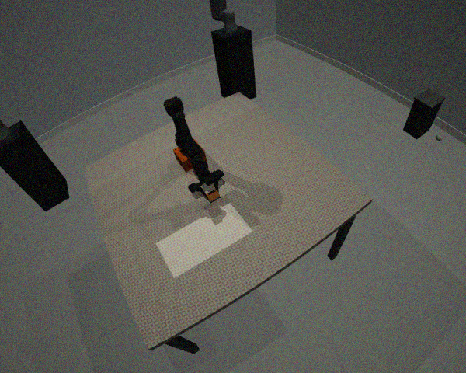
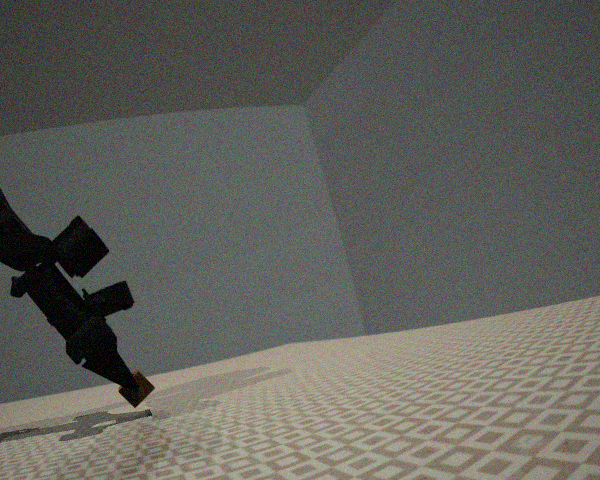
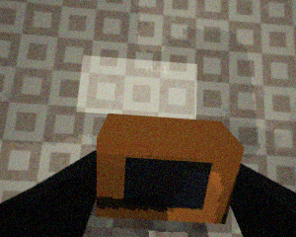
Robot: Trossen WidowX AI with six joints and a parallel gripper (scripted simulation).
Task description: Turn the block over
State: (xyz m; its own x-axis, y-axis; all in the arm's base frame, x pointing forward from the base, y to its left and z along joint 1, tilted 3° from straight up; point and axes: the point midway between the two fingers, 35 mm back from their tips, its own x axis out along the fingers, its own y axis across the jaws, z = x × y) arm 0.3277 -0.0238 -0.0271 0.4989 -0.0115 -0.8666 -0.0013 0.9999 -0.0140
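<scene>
The orange block (image 1: 213, 196) (image 2: 143, 388) (image 3: 160, 138) is held tilted above the patterned table (image 1: 305, 180) (image 2: 445, 408) (image 3: 39, 59). A gap shows between its lowest corner and the table in the exterior view. Its marked side, with a dark rectangle (image 3: 165, 180), faces back toward the wrist camera and slants upward. My gripper (image 1: 212, 193) (image 2: 131, 383) (image 3: 165, 188) is shut on the block, one dark finger on each short end. The arm slants down and forward. The block's far underside is hidden in the wrist view.
A bright pale rectangle (image 1: 201, 246) (image 3: 138, 91) lies on the table beyond the block. The arm's orange base (image 1: 183, 159) is behind the gripper. Dark boxes (image 1: 235, 60) (image 1: 30, 169) (image 1: 422, 114) stand around the table. The table's front edge (image 1: 261, 285) is farther out.
</scene>
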